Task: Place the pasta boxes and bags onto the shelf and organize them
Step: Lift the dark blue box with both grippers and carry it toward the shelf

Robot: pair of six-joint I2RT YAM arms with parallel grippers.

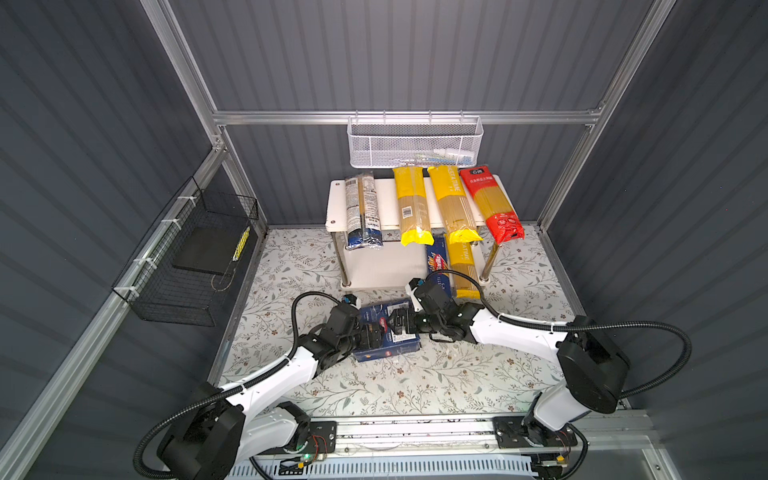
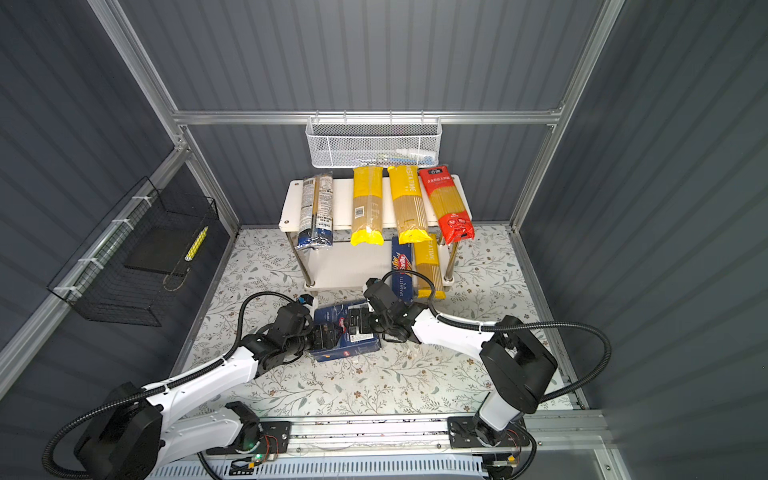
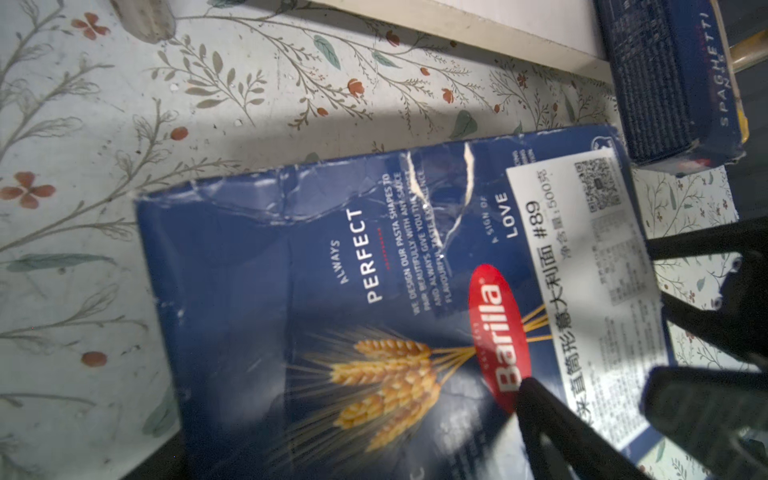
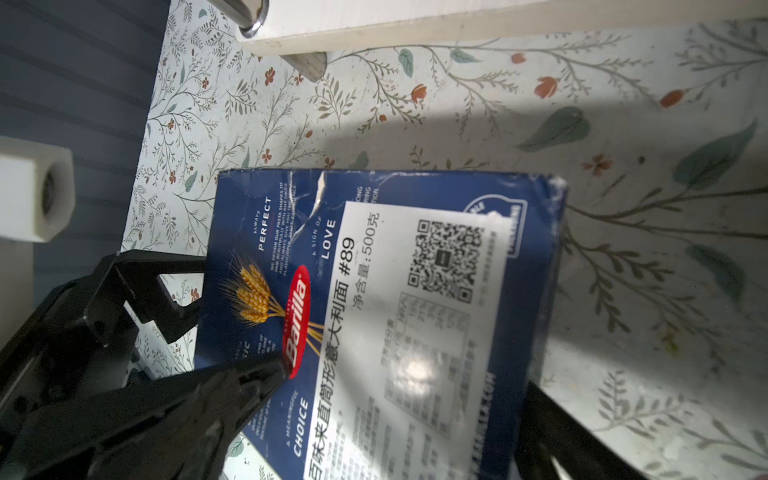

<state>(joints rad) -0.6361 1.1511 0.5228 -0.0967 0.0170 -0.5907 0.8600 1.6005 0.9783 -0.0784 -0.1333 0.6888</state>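
- Floral tabletop (image 1: 415,386) before the shelf (image 1: 336,208) carries the wide Barilla box (image 1: 405,347), lying flat, label up, just short of it.
- Our right claw (image 1: 397,324) hangs over the label, fingers spread wide, gripping nothing.
- Our left claw (image 1: 374,336) meets the box's opposite side; its fingers are wide apart, not clamped.
- We judge both arms equally near, with the shelf straight beyond the box.

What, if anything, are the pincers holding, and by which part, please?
Seemingly nothing: left pincer and right pincer stand open over the Barilla box on the table.
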